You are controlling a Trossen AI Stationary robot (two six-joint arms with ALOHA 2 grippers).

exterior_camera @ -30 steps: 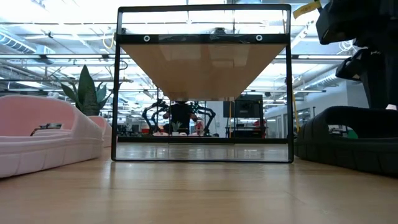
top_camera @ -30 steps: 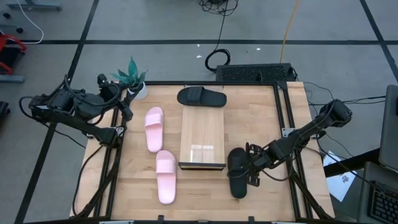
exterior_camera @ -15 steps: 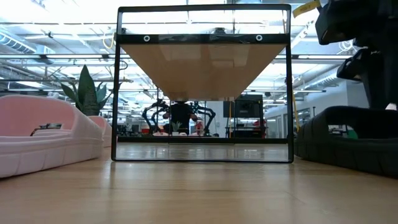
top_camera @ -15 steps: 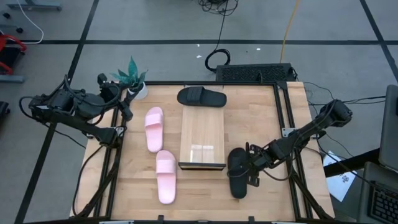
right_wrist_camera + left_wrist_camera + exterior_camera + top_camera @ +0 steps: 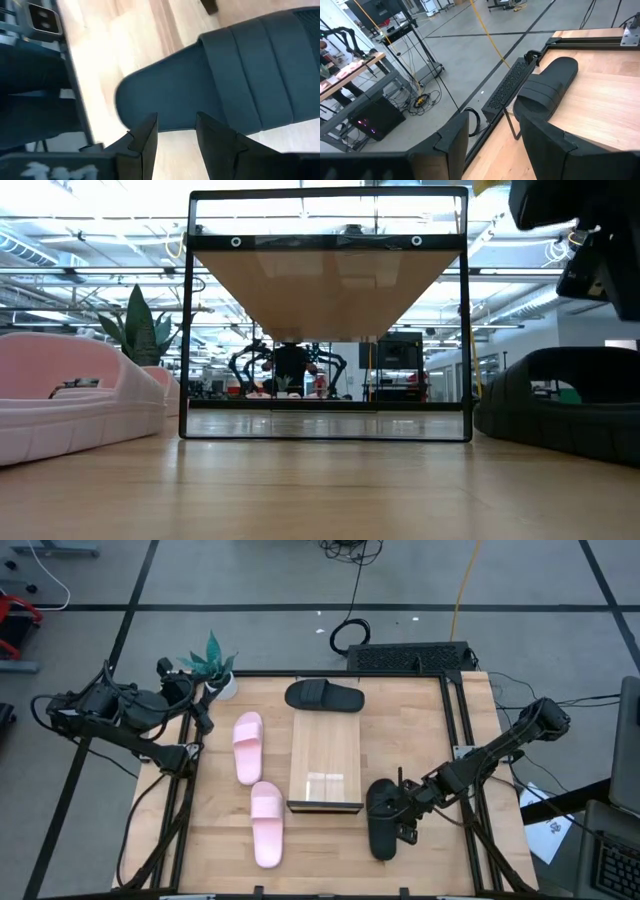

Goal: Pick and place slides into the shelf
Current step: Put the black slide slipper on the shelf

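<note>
Light wood shelf [image 5: 325,765] lying mid-table, pink slides [image 5: 247,747] [image 5: 266,823] beside its left edge, one black slide [image 5: 324,696] on its far end, another black slide [image 5: 381,818] at its near right corner, right gripper [image 5: 403,812] just over that slide (fingers parted, gripping nothing), left gripper [image 5: 492,142] parked at the table's left edge, open and empty.

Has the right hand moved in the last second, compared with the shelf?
Yes. In the high view the right hand has shifted slightly toward the table's near edge, away from the shelf, staying over the black slide. In the low view it has risen.
</note>
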